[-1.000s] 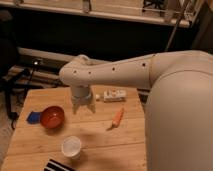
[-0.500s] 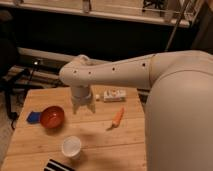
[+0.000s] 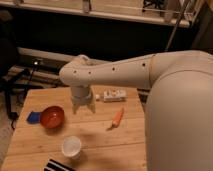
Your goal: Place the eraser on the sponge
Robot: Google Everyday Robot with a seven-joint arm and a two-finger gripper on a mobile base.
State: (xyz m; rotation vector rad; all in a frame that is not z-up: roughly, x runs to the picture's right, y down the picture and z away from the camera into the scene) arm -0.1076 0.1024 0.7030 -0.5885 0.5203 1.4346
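The eraser (image 3: 59,165), a flat block with black and white stripes, lies at the table's near edge and is partly cut off by the frame's bottom. The blue sponge (image 3: 33,117) sits at the left side of the table, tucked against the red bowl. My gripper (image 3: 83,107) hangs straight down from the white arm over the back middle of the table, to the right of the bowl and well behind the eraser. Its fingers (image 3: 75,108) stand apart, open, with nothing between them.
A red bowl (image 3: 52,116) stands right of the sponge. A white cup (image 3: 71,146) is just behind the eraser. An orange carrot (image 3: 117,117) lies mid-right, and a white labelled oblong item (image 3: 112,95) lies at the back. The wooden table (image 3: 100,145) fills the lower frame.
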